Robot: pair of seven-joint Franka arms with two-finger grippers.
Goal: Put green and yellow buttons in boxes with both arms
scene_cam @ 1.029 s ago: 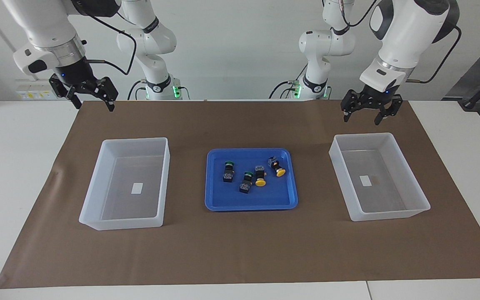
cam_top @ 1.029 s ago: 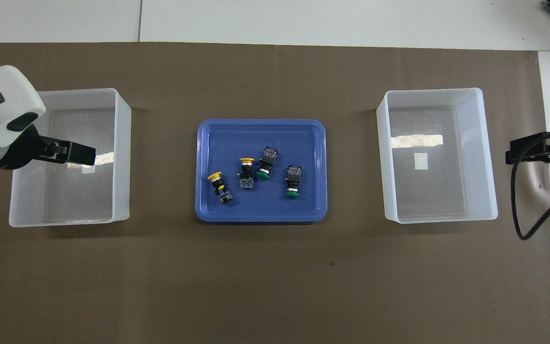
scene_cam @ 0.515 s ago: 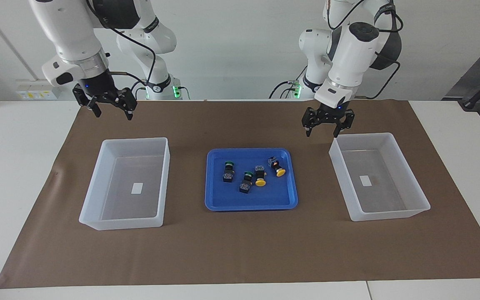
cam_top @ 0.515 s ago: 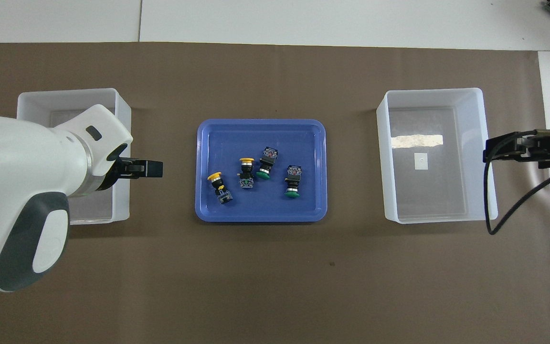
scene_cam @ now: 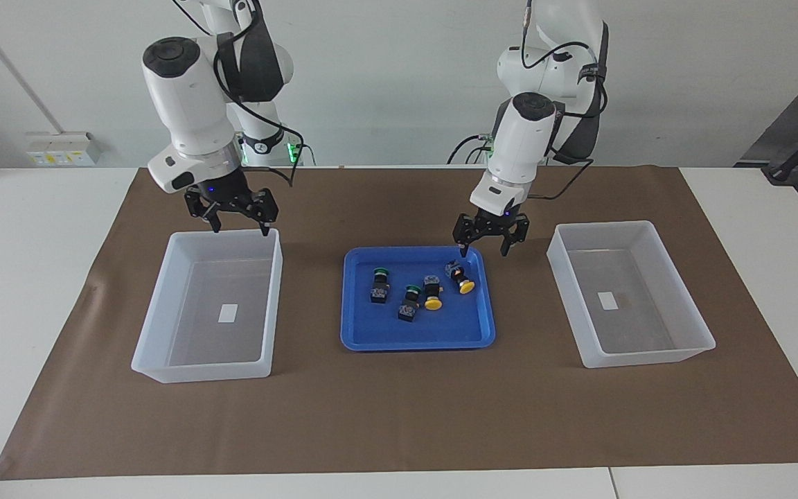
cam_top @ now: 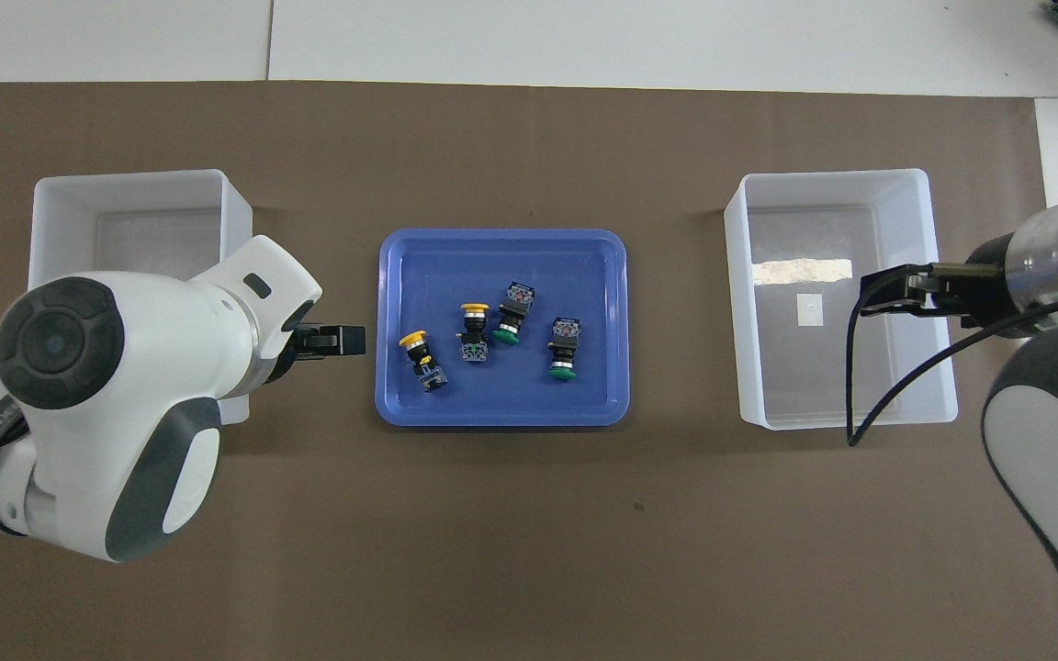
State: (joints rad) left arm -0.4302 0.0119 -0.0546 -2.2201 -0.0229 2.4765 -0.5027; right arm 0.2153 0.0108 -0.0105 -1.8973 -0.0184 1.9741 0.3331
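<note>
We are hovering our left gripper (scene_cam: 484, 241) over the blue tray (scene_cam: 371, 336) edge, right gripper (scene_cam: 236, 220) over a box (scene_cam: 156, 305) beside it, jaws spread on both.

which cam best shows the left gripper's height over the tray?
Facing view: the left gripper hangs open just above the blue tray's robot-side rim. Overhead shows it from above, beside the tray, height unreadable.

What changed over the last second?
Both arms swung inward. The left tool, open and empty, went from above the box at its end to the blue tray's edge. The right tool, open, now hangs over its box's rim. Buttons, tray and boxes unmoved.
</note>
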